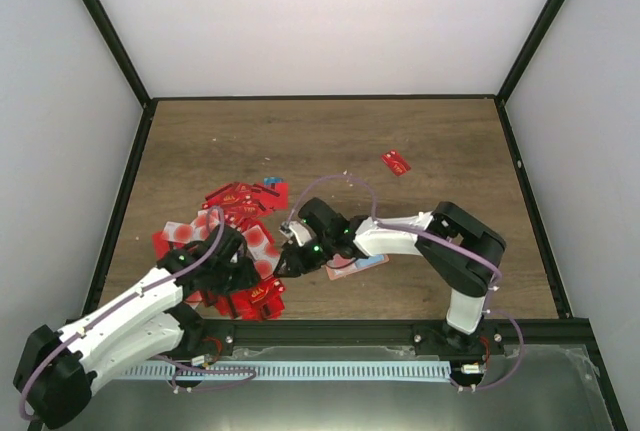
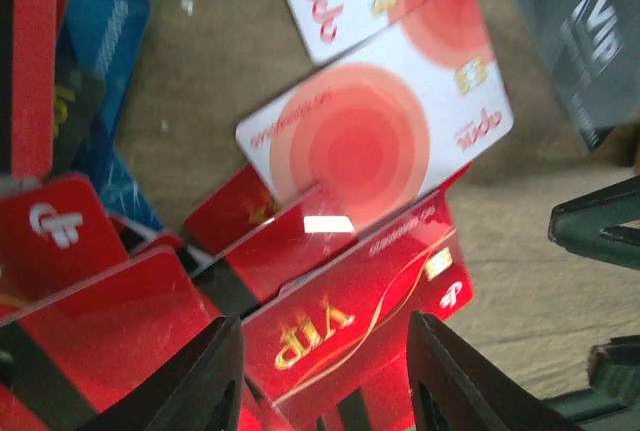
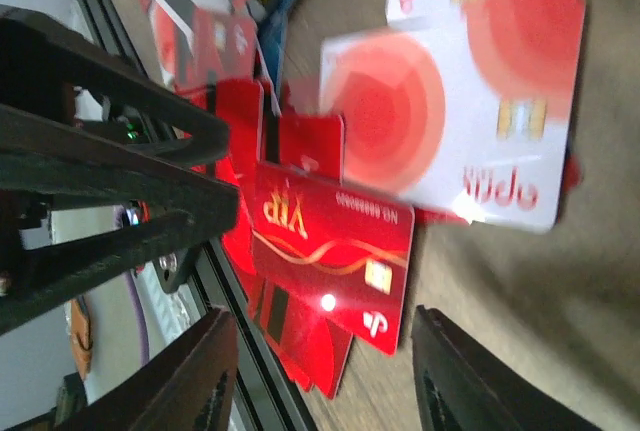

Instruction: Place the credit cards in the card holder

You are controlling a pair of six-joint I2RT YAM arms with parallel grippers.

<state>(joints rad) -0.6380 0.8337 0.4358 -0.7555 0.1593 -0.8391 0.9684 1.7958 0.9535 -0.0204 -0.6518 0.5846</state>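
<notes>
The card holder [image 1: 365, 264] shows only as a salmon and light-blue patch in the lower middle of the overhead view. Most of it is covered by the right arm [image 1: 400, 236], and neither wrist camera catches it. The credit cards [image 1: 240, 216] lie heaped left of centre on the table [image 1: 330, 141], the near part of the heap partly hidden under the left wrist. A lone red card [image 1: 397, 162] sits well apart, toward the upper right. The left arm [image 1: 130, 316] reaches up from the lower left corner and the right arm bends in from the lower right, so their tips come close over the heap's right edge. The left gripper [image 2: 320, 323] stands partly open, clamping nothing, above a red VIP card [image 2: 350, 336]. The right gripper [image 3: 322, 313] is likewise parted and empty just beside that card. All three views show the white card [image 2: 380, 141] with red rings, and the right wrist picture is blurred.
</notes>
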